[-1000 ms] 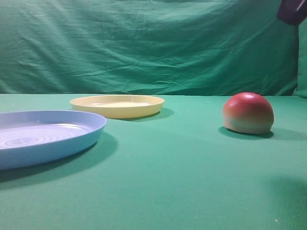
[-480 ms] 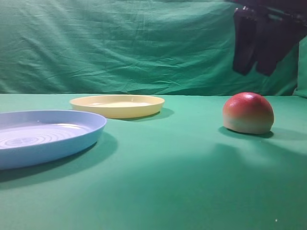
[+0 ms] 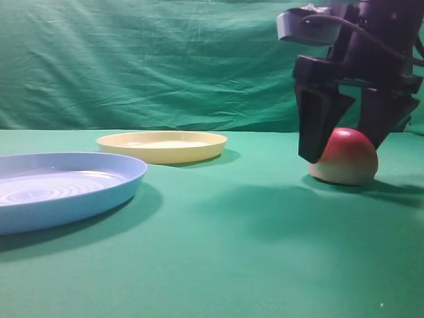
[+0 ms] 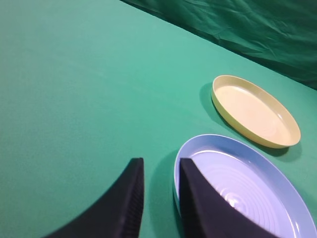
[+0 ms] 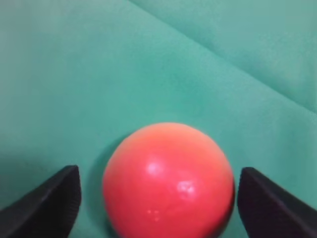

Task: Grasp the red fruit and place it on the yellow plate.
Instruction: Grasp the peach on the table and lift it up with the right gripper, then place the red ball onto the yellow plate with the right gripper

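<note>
The red fruit sits on the green cloth at the right, glossy red on top and pale at its base. My right gripper has come down over it and stands open, one black finger on each side of it. In the right wrist view the fruit fills the gap of the right gripper, with green cloth showing between it and both pads. The yellow plate lies empty at the back, left of centre. My left gripper hovers by the blue plate's edge, its fingers a narrow gap apart, holding nothing.
A larger light-blue plate with concentric rings lies at the front left, nearer than the yellow plate. A wrinkled green backdrop closes off the back. Open green cloth lies between the plates and the fruit.
My right arm has come down from the top right corner, and its open fingers now straddle the red fruit. The fruit and both plates have not moved.
</note>
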